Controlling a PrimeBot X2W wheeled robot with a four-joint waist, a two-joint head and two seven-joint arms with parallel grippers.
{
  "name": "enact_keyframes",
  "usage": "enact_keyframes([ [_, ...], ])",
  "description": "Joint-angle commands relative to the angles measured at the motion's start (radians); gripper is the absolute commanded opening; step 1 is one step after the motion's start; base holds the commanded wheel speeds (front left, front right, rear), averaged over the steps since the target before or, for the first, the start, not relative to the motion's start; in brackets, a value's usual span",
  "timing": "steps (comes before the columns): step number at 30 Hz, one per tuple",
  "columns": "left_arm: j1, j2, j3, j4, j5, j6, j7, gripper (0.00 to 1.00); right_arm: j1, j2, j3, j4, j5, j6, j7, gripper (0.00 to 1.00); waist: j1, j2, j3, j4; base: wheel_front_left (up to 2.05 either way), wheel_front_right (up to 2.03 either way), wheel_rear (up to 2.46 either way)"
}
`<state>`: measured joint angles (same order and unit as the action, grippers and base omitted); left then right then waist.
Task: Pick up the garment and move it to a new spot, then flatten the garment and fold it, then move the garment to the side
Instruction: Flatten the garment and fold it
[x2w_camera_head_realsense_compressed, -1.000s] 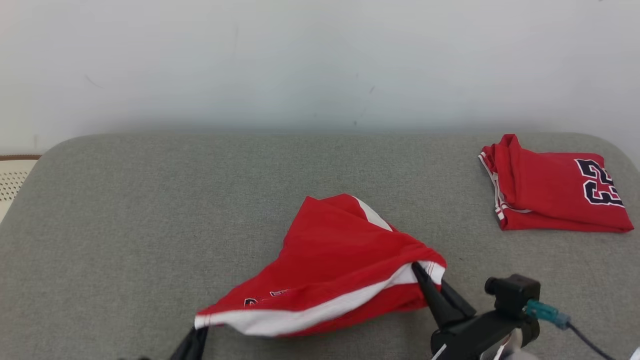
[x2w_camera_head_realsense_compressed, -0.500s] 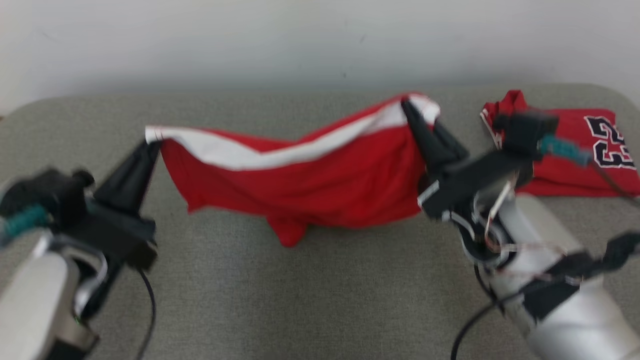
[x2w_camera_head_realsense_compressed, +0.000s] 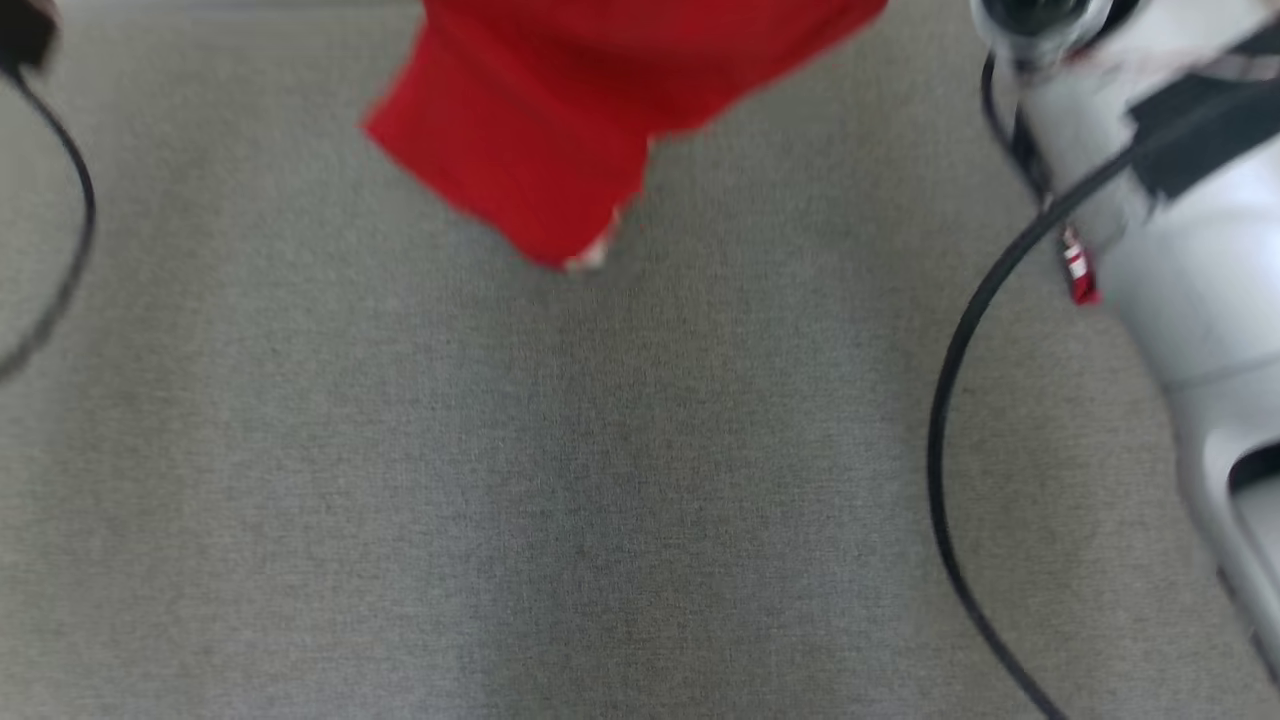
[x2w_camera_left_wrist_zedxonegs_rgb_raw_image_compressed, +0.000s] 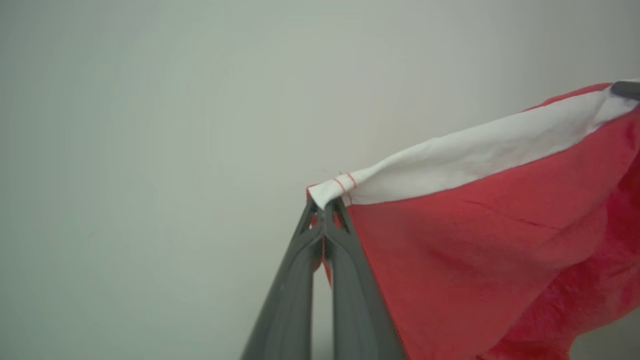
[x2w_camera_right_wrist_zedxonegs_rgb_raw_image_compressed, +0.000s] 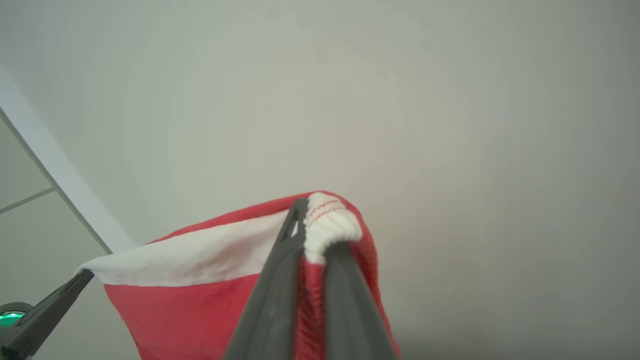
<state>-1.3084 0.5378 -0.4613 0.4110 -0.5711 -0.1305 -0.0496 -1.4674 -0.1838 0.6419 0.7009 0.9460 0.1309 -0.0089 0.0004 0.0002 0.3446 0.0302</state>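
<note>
Grey tabletop lies beneath. The red garment hangs above it, its white band stretched between the arms. Left pincer pinches one band corner and right pincer pinches the other. Pick-up judged done. Placing, flattening, folding and moving aside remain.

Red garment at top over grey surface; pale forearm right

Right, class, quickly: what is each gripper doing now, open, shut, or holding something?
Left gripper: shut on the white-banded edge of the red fabric garment.
Right gripper: shut on the same garment's bunched white corner.
</note>
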Motion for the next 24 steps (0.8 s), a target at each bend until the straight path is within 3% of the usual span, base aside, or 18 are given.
enact_keyframes([
  [1,-0.072,-0.004,-0.027,0.041,-0.016,0.001,0.003,0.0,-0.066,0.01,-0.002,0.052,0.012,0.0,-0.004,0.0,-0.0004,-0.0002,0.085,0.001,0.0,0.0,0.0],
  [6,-0.261,-0.039,-0.094,0.158,-0.045,0.001,-0.004,0.0,-0.238,0.023,0.007,0.188,-0.003,0.0,-0.036,0.0,-0.0004,-0.0002,0.106,0.009,0.0,0.0,0.0],
  [12,-0.424,-0.083,-0.163,0.259,-0.041,0.001,-0.048,0.0,-0.384,0.021,0.053,0.262,-0.044,0.0,-0.1,0.0,-0.0004,-0.0002,0.121,0.023,0.0,0.0,0.0],
  [16,-0.473,-0.106,-0.196,0.314,-0.065,0.001,-0.092,0.0,-0.408,0.025,0.083,0.274,-0.026,0.0,-0.127,0.0,-0.0004,-0.0002,0.138,0.032,0.0,0.0,0.0],
  [24,-0.469,-0.084,-0.235,0.356,-0.109,0.001,-0.169,0.0,-0.372,-0.017,0.168,0.219,0.029,0.0,-0.124,0.0,-0.0004,-0.0002,0.208,0.047,0.0,0.0,0.0],
])
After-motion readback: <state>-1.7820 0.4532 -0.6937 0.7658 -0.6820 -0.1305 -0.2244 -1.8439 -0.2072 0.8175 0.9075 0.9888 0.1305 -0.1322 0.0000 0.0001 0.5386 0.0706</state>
